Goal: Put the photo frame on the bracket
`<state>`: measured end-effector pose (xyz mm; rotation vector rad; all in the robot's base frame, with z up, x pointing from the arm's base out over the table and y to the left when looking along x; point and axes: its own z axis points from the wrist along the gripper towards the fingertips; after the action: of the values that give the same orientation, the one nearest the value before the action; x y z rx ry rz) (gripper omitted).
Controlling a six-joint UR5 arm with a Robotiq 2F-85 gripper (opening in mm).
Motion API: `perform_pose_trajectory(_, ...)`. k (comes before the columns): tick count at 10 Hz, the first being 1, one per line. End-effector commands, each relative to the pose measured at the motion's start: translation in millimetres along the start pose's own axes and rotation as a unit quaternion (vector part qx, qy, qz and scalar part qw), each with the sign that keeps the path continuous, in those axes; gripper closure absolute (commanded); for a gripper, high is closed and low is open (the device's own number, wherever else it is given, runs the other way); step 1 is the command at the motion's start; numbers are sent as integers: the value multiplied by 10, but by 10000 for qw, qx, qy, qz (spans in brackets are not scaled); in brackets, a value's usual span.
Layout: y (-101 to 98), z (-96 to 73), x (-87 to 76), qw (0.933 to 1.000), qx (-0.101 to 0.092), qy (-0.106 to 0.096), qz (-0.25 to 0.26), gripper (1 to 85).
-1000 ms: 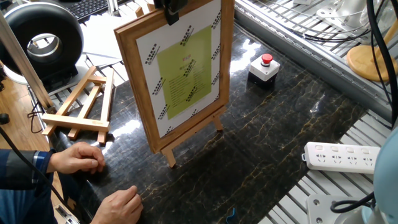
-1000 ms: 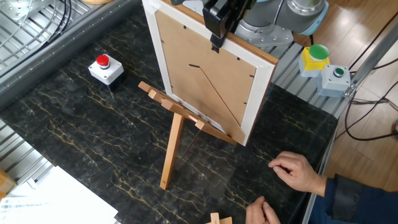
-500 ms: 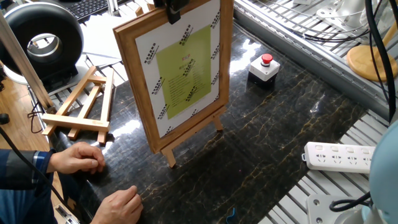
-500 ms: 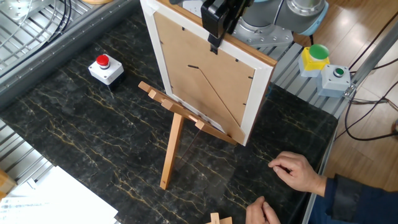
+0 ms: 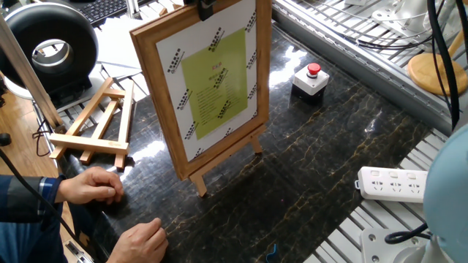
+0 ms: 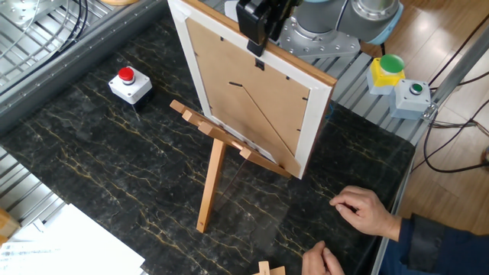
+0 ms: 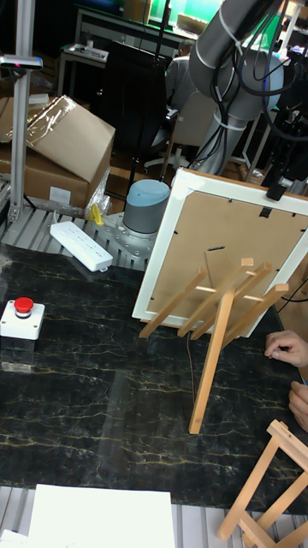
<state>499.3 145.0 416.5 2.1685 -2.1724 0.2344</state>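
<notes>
The photo frame point(image 5: 212, 80) is light wood around a white sheet with a yellow-green panel. It stands upright with its bottom edge at the ledge of the bracket point(image 5: 199, 181). From behind, the frame's brown back point(image 6: 252, 107) leans toward the bracket's slats and prop leg point(image 6: 212, 183). My gripper point(image 6: 256, 46) is shut on the middle of the frame's top edge, as the tall fixed view also shows for the gripper point(image 7: 272, 201), frame point(image 7: 197, 248) and bracket point(image 7: 214, 334). In one fixed view the gripper point(image 5: 205, 6) is mostly cut off by the top of the picture.
A smaller wooden easel point(image 5: 95, 124) lies flat on the left. A person's hands point(image 5: 91, 186) rest at the table's near edge. A red button box point(image 5: 309, 80) stands right of the frame, and a white power strip point(image 5: 402, 184) lies at the right edge.
The gripper has shifted the frame's top edge a little sideways, tilting the frame slightly. The frame's bottom edge, the bracket and the hands have stayed put.
</notes>
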Motion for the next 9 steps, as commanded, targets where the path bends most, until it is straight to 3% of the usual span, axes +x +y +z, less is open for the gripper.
perform_pose_trajectory(1, -56, 4, -18, 9997, 39, -120, 201, 493)
perform_pose_trajectory(9, -404, 34, -42, 9953, 571, -340, 703, 480)
